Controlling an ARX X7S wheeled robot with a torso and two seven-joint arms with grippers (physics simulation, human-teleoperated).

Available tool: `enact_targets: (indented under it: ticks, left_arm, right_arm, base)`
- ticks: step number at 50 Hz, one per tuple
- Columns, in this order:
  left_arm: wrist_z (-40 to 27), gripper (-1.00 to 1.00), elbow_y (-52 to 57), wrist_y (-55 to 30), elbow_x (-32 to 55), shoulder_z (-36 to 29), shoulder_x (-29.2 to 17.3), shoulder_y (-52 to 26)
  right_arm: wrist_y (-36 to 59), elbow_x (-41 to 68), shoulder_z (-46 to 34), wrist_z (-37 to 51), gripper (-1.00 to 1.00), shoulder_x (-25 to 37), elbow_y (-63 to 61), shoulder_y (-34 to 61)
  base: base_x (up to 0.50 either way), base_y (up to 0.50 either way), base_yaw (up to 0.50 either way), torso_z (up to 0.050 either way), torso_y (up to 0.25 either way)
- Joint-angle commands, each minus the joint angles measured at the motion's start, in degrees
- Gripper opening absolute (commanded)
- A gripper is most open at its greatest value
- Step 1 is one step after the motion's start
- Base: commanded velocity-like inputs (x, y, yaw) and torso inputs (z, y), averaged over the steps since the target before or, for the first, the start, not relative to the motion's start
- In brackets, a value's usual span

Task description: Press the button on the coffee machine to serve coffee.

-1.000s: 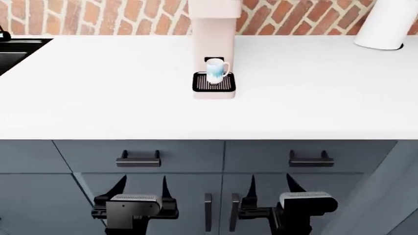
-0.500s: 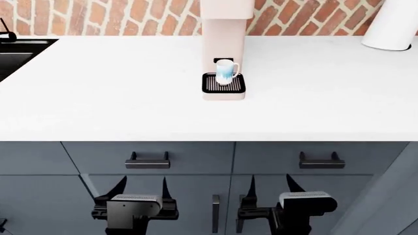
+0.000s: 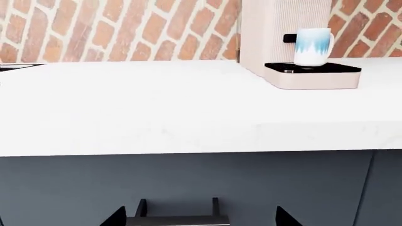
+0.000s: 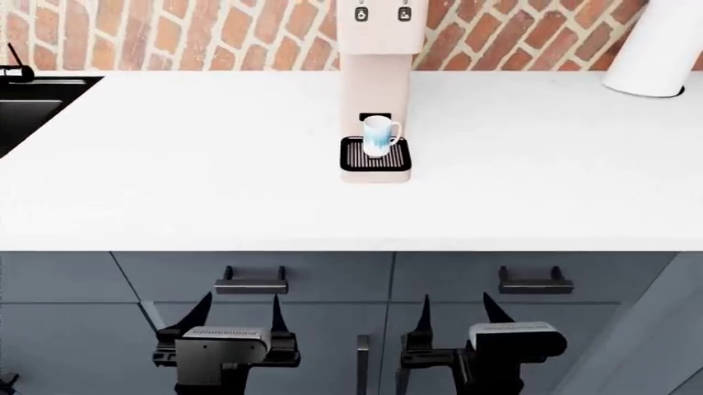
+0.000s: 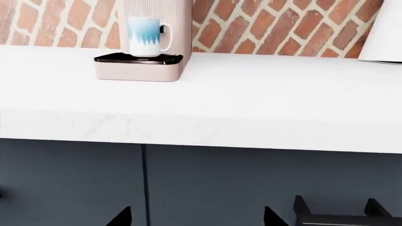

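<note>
The pale pinkish-beige coffee machine [image 4: 379, 62] stands at the back of the white counter, against the brick wall. Two small black icon buttons [image 4: 383, 13] show on its head. A white and blue mug [image 4: 379, 133] stands on its black slotted drip tray [image 4: 374, 155]. The machine also shows in the left wrist view [image 3: 276, 33] and the right wrist view [image 5: 163, 19]. My left gripper [image 4: 234, 315] and right gripper [image 4: 453, 315] are both open and empty, low in front of the grey cabinet drawers, well below the counter top.
A white rounded cylinder [image 4: 657, 45] stands at the counter's back right. A black sink [image 4: 28, 103] is at the far left. Drawer handles [image 4: 252, 282] [image 4: 535, 282] sit just above the grippers. The counter edge [image 4: 351, 247] overhangs the cabinets.
The view has tilted up and shifted, so the machine's head and buttons now show. Both grippers stay open in the same place below the counter.
</note>
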State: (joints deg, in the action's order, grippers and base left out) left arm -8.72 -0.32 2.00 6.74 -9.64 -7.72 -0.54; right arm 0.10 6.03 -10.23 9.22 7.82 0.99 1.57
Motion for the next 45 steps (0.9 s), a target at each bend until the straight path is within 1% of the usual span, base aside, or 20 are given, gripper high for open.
enact_targets:
  ticks: [1, 20, 21, 22, 26, 28, 29, 30, 33, 41, 44, 45]
  left_arm:
    - [-0.39, 1.00, -0.03, 0.52, 0.49, -0.48, -0.49, 0.03]
    - [-1.19, 1.00, -0.15, 0.95, 0.82, -1.28, -1.17, 0.01]
    - [-1.15, 1.00, -0.28, 0.72, 1.86, -0.83, -0.96, -0.11]
    - [-1.93, 1.00, -0.50, -0.50, 1.15, -1.19, -0.62, -0.71]
    - [-1.67, 1.00, 0.00, 0.36, 1.59, -1.16, -1.09, -0.14]
    - [-2.06, 1.00, -0.06, 0.06, 0.49, -1.84, -1.23, -0.30]
    - [-1.22, 1.00, -0.18, 0.75, 1.68, -1.59, -1.38, -0.01]
    - [8.34, 1.00, 0.24, -0.71, -6.98, 8.55, 7.03, 0.87]
    - [7.39, 1.00, 0.18, -1.16, -6.93, 7.11, 6.24, 0.93]
    - [6.41, 1.00, 0.39, -2.11, -5.37, 6.24, 4.85, 1.20]
    - [5.96, 1.00, 2.77, -3.87, -4.39, 6.16, 4.75, 1.70]
    - [5.72, 1.00, 4.22, -5.09, -4.26, 6.13, 4.60, 1.81]
  right_arm:
    - [0.14, 0.27, -0.48, 0.72, 1.00, 0.37, 0.02, 0.12]
    - [0.30, 0.79, -1.26, 1.56, 1.00, 0.95, 0.18, 0.36]
    - [0.27, 0.82, -1.28, 1.60, 1.00, 0.97, 0.21, 0.37]
    - [0.29, 0.89, -1.29, 1.64, 1.00, 1.01, 0.20, 0.38]
    - [0.27, 0.96, -1.46, 1.80, 1.00, 1.15, 0.16, 0.37]
    - [0.27, 1.02, -1.54, 1.85, 1.00, 1.22, 0.19, 0.41]
    - [0.25, 1.02, -1.59, 1.90, 1.00, 1.24, 0.15, 0.38]
    - [0.92, -7.78, 8.59, -8.01, 1.00, -7.17, -0.06, -0.63]
    - [1.05, -7.62, 7.37, -7.00, 1.00, -6.32, -0.09, -0.64]
    - [1.51, -6.77, 5.79, -5.81, 1.00, -5.12, -0.13, -0.53]
    - [2.58, -6.17, 5.71, -5.24, 1.00, -4.92, -2.68, -1.01]
    - [3.89, -5.97, 5.82, -5.01, 1.00, -4.76, -5.26, -1.40]
  base:
    - [0.00, 0.00, 0.00, 0.050, 0.000]
    - [0.00, 0.00, 0.00, 0.050, 0.000]
    - [0.00, 0.00, 0.00, 0.050, 0.000]
    - [0.00, 0.00, 0.00, 0.029, 0.000]
    - [0.00, 0.00, 0.00, 0.000, 0.000]
    - [0.00, 0.00, 0.00, 0.000, 0.000]
    - [0.00, 0.00, 0.00, 0.000, 0.000]
    - [0.00, 0.00, 0.00, 0.000, 0.000]
    - [0.00, 0.00, 0.00, 0.000, 0.000]
    - [0.00, 0.00, 0.00, 0.000, 0.000]
    - [0.00, 0.00, 0.00, 0.000, 0.000]
    - [0.00, 0.00, 0.00, 0.000, 0.000]
